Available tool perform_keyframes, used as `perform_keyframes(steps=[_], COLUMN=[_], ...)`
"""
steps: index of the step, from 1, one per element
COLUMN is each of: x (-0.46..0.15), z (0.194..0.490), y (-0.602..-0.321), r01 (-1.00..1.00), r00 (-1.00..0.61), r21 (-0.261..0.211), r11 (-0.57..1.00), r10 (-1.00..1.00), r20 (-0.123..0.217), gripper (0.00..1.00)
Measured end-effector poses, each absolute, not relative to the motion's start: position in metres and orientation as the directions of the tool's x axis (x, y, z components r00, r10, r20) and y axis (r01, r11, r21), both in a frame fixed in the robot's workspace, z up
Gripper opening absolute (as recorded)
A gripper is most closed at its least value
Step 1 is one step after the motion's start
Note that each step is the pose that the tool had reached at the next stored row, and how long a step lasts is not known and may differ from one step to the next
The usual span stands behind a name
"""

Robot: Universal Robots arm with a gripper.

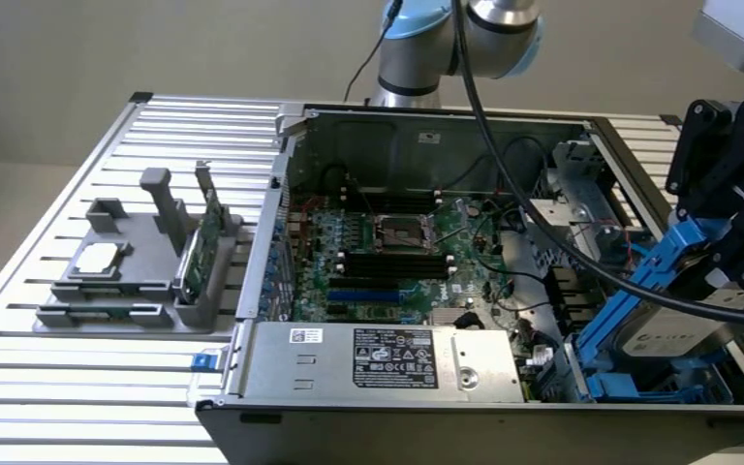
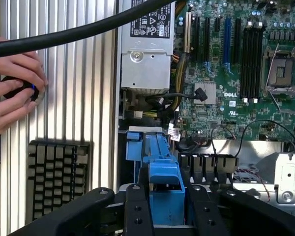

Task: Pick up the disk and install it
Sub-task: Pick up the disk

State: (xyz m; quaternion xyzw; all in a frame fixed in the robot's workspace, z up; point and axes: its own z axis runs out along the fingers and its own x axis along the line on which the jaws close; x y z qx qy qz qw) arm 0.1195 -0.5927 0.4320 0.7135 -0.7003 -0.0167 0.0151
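In the exterior view the gripper [image 1: 721,254] is partly cut off by the picture's edge on the exterior view's right, and a thick black cable [image 1: 708,308] crosses in front of it, so there I cannot tell how the fingers stand. The disk [image 1: 676,341] hangs tilted over the front corner of the open computer case [image 1: 476,431] at the exterior view's right. Its lower end is in view above the near case wall. It is a flat silver-grey metal body with a white label, and a blue plastic frame runs along its side. The print on this label is too small to read. The same holds for the label on the power supply [image 1: 372,358]. In the wrist view only the blue frame of the disk [image 2: 165,189] shows, and the metal body is hidden. The black fingers [image 2: 136,209] of the gripper [image 2: 167,202] are clamped on this frame from both sides. On the main board [image 2: 236,59] the word DELL can be read. Beside the case lies a keyboard [image 2: 56,179], and a person's hands [image 2: 12,93], cut off by the edge, hold a small dark thing.
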Motion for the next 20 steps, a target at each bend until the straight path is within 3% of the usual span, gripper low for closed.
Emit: perform_keyframes(steps=[20], x=[0.119], z=[0.419], y=[-0.587], r01=[-0.999], r00=[0.007], r21=[0.045], r11=[-0.007], r10=[-1.0], r20=[-0.002], gripper=[0.33])
